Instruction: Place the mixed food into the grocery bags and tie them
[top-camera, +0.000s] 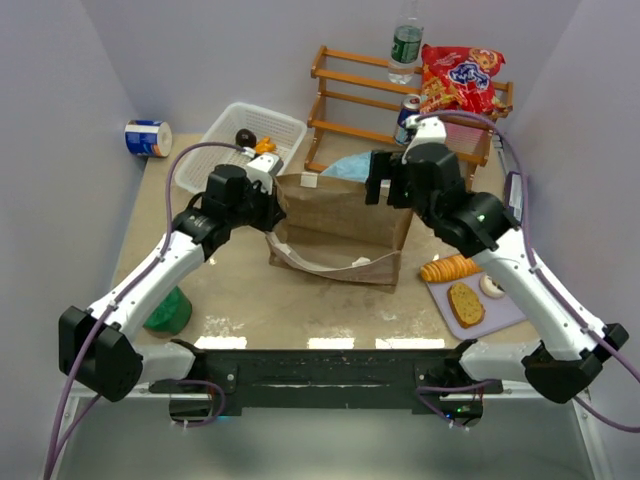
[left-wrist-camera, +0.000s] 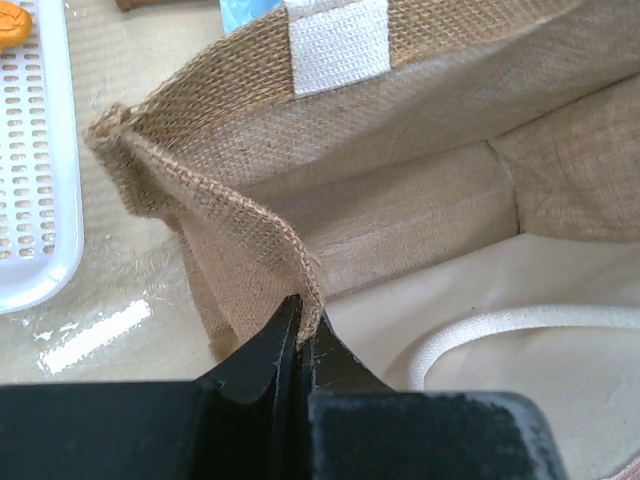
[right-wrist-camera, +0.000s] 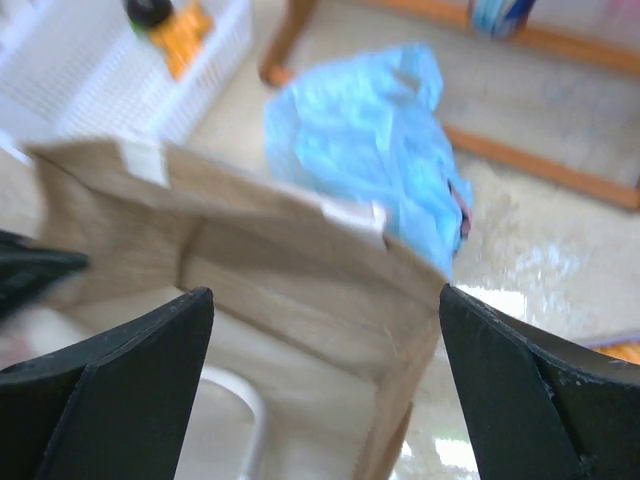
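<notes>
The brown jute bag (top-camera: 340, 225) stands open at the middle of the top view. There is bare tabletop in front of it, toward the bottom of the frame. The light blue plastic bag (top-camera: 350, 167) lies crumpled just behind its rear rim. The white mesh basket (top-camera: 255, 135) sits close to the jute bag's upper-left corner, and the wooden rack (top-camera: 400, 100) stands behind to the upper right, so the back is crowded.

My left arm reaches in from the lower left, and my left gripper (top-camera: 272, 212) is at the bag's left edge. The left wrist view shows what the overhead cannot: the left gripper's fingers are pinched narrow on the folded woven rim. It also shows a white webbing handle (left-wrist-camera: 340, 45) on the far wall.

My right arm bends in from the lower right, with the right gripper (top-camera: 385, 180) over the bag's rear right corner. In its wrist view the fingers are spread wide, holding nothing, and the bag mouth and the blue bag lie below them, somewhat blurred.

On the rack are the clear bottle (top-camera: 405, 45), the red crisp packet (top-camera: 460, 80) and the soda can (top-camera: 410, 115). A dark toy (top-camera: 243, 137) and an orange toy (top-camera: 265, 146) lie in the basket. At the right, a tray (top-camera: 510, 312) holds a bread slice (top-camera: 466, 303), a mushroom (top-camera: 492, 286) and an orange ridged piece (top-camera: 450, 268).
</notes>
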